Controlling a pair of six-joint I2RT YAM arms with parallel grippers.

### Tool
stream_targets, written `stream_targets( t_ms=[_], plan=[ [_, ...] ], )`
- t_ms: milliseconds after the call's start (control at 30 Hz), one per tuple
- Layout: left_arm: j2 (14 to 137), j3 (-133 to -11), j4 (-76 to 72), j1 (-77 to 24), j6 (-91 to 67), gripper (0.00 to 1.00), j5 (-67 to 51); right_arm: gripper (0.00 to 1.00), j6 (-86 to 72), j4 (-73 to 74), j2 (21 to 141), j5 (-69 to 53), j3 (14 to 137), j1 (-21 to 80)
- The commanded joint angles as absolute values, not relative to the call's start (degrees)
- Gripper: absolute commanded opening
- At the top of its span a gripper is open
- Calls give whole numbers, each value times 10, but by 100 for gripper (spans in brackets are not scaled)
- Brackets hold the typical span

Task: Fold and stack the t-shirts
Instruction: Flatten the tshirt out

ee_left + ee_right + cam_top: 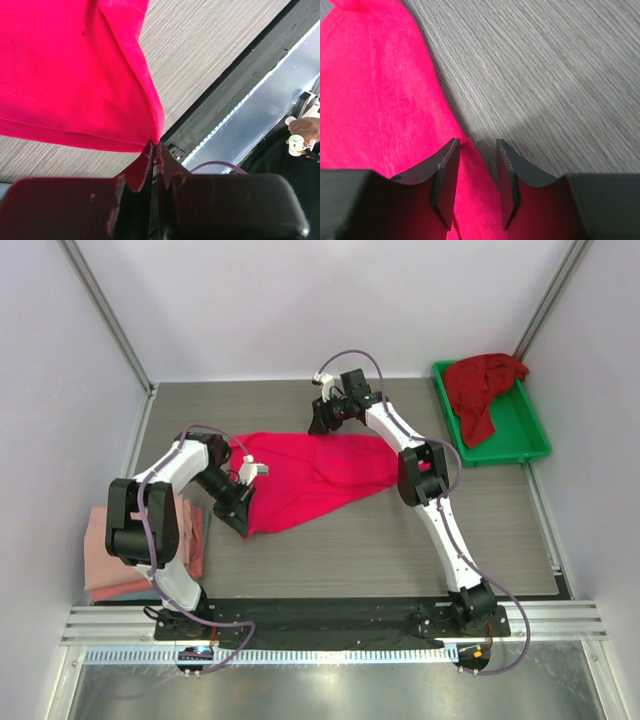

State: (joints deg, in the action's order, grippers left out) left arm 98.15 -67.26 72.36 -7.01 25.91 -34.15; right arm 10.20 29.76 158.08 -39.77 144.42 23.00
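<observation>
Pinkish-red t-shirt (310, 475) lies flat on the table (400, 550), one corner pinched

Its long axis runs left to right between the arms: the left gripper (154, 150) is clamped on the near-left corner, and the right gripper (477, 145) sits at the far edge, jaws narrowly parted astride the hem (not gripping, I judge). Only the overhead view shows the crimson shirt (483, 390) heaped in the green tray (520, 440) and the salmon folded stack (105, 550) by the left base; only the wrist views settle each claw
</observation>
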Motion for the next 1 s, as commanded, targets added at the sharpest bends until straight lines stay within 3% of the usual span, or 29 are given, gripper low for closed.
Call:
stream_targets(
  t_ms=[0,167,300,333,633,833,967],
  plan=[
    [988,-693,716,-71,258,4,-357,38,100,316,1550,-404,1429,232],
    [998,-695,715,-71,257,5,-359,26,103,319,1548,-402,1429,232],
    [1001,-698,715,-72,258,5,-358,3,105,321,1543,-400,1429,229],
    [1002,-699,716,-71,257,5,-358,1,105,320,1541,-398,1428,228],
    [1008,-800,744,-70,272,4,-303,1,148,323,1396,-367,1421,193],
    [1058,-1020,808,-70,289,1,-259,1,282,309,1215,-286,1319,190],
    [1090,-1187,835,-61,273,0,-234,1,290,304,1136,-208,1297,189]
  ],
)
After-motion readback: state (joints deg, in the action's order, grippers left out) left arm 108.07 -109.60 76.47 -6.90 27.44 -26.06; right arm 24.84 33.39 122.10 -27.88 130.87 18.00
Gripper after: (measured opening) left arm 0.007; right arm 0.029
